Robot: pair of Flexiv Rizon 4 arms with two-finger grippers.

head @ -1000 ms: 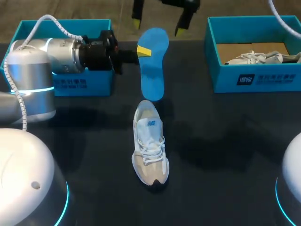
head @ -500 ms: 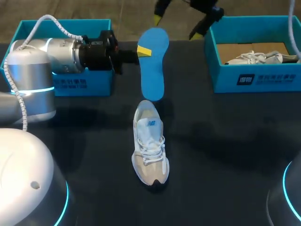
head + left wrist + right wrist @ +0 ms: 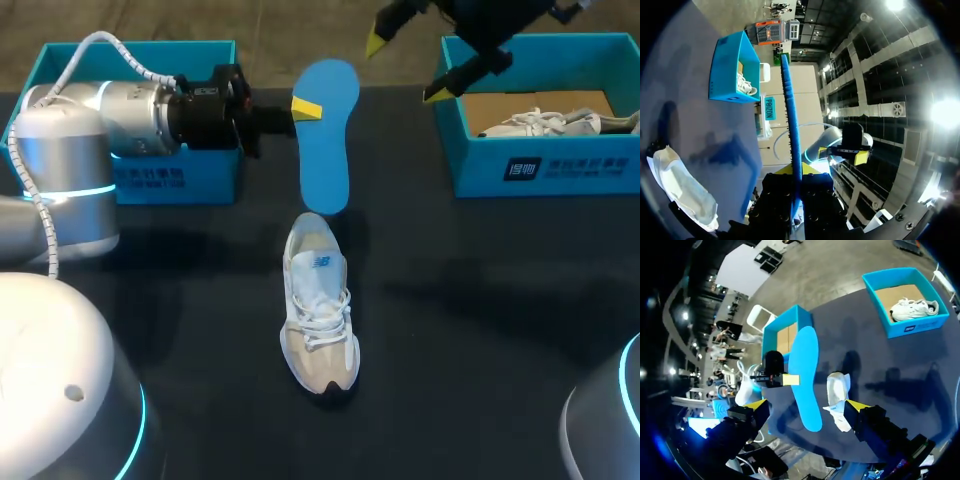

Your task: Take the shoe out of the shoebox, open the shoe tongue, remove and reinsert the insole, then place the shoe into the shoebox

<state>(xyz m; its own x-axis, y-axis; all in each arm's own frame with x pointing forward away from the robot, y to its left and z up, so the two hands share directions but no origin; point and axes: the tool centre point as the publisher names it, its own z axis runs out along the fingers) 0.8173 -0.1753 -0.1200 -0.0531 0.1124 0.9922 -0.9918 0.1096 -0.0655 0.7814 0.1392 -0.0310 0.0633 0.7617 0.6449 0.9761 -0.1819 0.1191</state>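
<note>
Rightward is where the right pincer has gone: a second ago it hung over the far end of the insole, and now it sits over the far left corner of the right shoebox. Its yellow-tipped fingers are spread wide with nothing between them. Everything else has stayed put.

The left pincer is clamped on the blue insole near its broad far end. One yellow tip lies on the upper face and the other finger is hidden behind. The left wrist view shows the insole edge-on, pinched between the two fingers and running straight out ahead of them. The insole's narrow near end reaches the heel of the shoe; I cannot tell whether they touch.

The shoe is white and beige and stands upright on the dark counter between the two boxes, outside both, with its toe toward the robot. A small blue logo marks the tongue above the laces.

Each box carries print on its front wall. The right one has a dark label with white characters. Dark print on the left shoebox is partly cut off by the left arm's silver body, which covers much of that box from above. A second pale shoe lies inside the right shoebox on its brown floor.
</note>
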